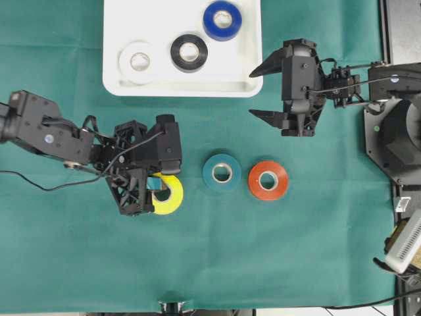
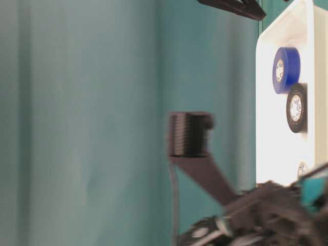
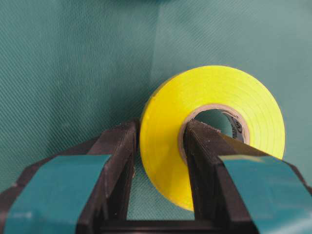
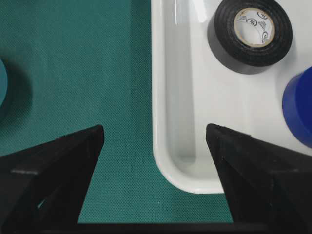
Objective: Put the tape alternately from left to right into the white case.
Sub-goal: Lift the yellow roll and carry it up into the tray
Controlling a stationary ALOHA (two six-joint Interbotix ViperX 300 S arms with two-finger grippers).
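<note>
Overhead view, left to right. The left gripper (image 1: 160,189), a black two-fingered claw with teal pads, lies low over the green cloth-covered table (image 1: 79,263) and is clamped on the wall of the yellow roll of electrical tape (image 1: 168,195). The left wrist view shows the grip exactly: one finger (image 3: 118,161) presses the roll's outer face, the other finger (image 3: 202,161) sits inside the pale hollow core, and the yellow roll (image 3: 214,105) lies flat on the cloth between them.

To the right of the yellow roll, the teal roll of tape (image 1: 222,172) lies flat on the cloth, and just beside it, apart from it, lies the orange-red roll of tape (image 1: 268,180). Both are clear of either gripper.

At the top of the view sits the shallow white rectangular plastic case (image 1: 118,85) with rounded corners and a raised rim. Inside it, from left to right, lie the white roll of tape (image 1: 139,62), the black roll of tape (image 1: 189,52) and the blue roll of tape (image 1: 222,20).

The right gripper (image 1: 263,92) hovers just beside the case's lower right corner with its jaws spread wide and nothing between them. In the right wrist view the case's corner (image 4: 180,170) lies between the spread fingers, with the black roll (image 4: 249,34) and the blue roll (image 4: 298,107) beyond.
</note>
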